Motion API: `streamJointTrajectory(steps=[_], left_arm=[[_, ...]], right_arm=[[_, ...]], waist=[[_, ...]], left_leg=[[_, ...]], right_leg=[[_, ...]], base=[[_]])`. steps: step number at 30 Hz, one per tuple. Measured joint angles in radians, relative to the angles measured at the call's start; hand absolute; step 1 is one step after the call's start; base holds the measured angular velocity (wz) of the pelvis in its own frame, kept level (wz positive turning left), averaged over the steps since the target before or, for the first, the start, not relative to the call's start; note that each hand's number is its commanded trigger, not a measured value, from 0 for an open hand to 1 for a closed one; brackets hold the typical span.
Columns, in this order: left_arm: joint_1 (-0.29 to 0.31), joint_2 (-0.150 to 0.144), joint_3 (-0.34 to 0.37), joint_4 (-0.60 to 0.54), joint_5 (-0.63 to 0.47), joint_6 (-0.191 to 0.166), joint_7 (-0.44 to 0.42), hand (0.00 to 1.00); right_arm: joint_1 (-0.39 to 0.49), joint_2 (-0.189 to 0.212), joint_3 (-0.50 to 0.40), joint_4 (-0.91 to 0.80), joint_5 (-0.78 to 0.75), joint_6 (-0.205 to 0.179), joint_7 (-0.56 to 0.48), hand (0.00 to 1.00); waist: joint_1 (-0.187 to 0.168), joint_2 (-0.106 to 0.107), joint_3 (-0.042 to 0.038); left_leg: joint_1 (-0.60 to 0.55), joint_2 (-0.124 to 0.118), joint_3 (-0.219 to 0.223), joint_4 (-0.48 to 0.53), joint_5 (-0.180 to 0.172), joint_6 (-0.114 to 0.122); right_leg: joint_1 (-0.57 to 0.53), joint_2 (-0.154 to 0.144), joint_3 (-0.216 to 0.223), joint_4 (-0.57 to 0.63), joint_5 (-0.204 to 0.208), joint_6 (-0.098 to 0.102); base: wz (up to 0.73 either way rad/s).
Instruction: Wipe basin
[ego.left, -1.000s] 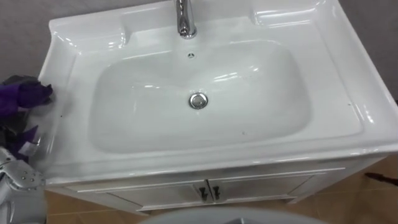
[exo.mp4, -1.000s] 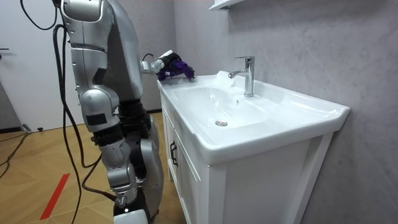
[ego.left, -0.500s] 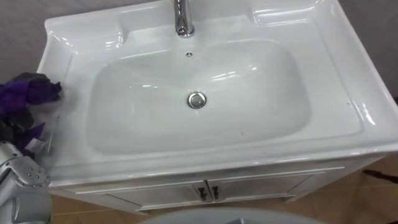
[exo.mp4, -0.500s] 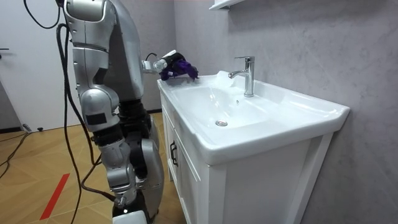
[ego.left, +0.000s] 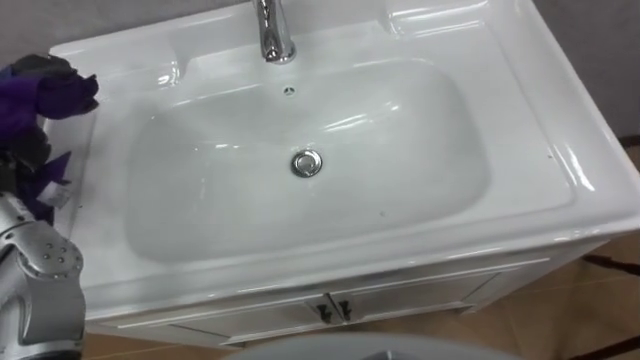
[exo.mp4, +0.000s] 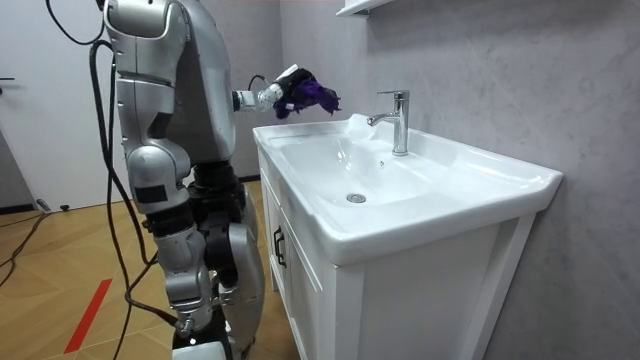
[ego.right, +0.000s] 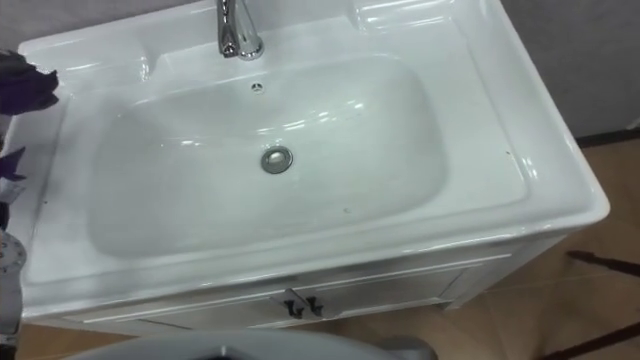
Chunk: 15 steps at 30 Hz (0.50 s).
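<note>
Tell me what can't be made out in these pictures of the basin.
The purple cloth: cut off by the left eye view's left edge and bunched in the left hand in the room view, so its shape is unclear.
The specks in the basin: too small to tell dirt from chips.
The faucet: top cut off by the left eye view's upper edge.
The shelf: cut off by the room view's top edge.

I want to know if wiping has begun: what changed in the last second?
The left hand, shut on the purple cloth, rose and reached forward over the basin's rear left corner, toward the faucet. The cloth is not yet in the bowl. Basin, faucet and drain are unchanged, and the robot stands in the same spot.
</note>
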Motion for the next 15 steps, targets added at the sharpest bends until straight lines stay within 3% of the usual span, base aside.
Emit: streamJointTrajectory(steps=[5,12,15], left_arm=[[0.001,0.000,-0.006,0.003,-0.001,0.002,0.000,1.00],[0.020,-0.011,-0.009,0.176,0.010,0.026,-0.029,1.00],[0.021,-0.013,-0.009,0.182,0.010,0.030,-0.039,1.00]], right_arm=[[0.001,0.000,-0.001,-0.003,0.001,0.001,-0.003,0.00],[0.012,-0.001,-0.003,-0.020,0.000,0.009,-0.011,0.00],[0.020,-0.001,-0.003,-0.039,0.000,0.009,-0.013,0.00]], waist=[[0.001,-0.011,-0.0042],[0.000,-0.016,-0.0039],[0.006,-0.019,-0.0021]], left_leg=[[0.001,0.000,0.010,0.000,0.000,0.000],[0.019,0.000,0.014,-0.005,0.000,0.000],[0.017,0.001,0.013,-0.005,0.000,0.000]], right_leg=[[0.001,0.005,0.002,0.002,0.000,0.000],[0.011,0.004,0.014,0.001,0.000,0.000],[0.008,0.004,0.013,0.002,0.000,0.000]], base=[[0.00],[-0.04],[0.02]])
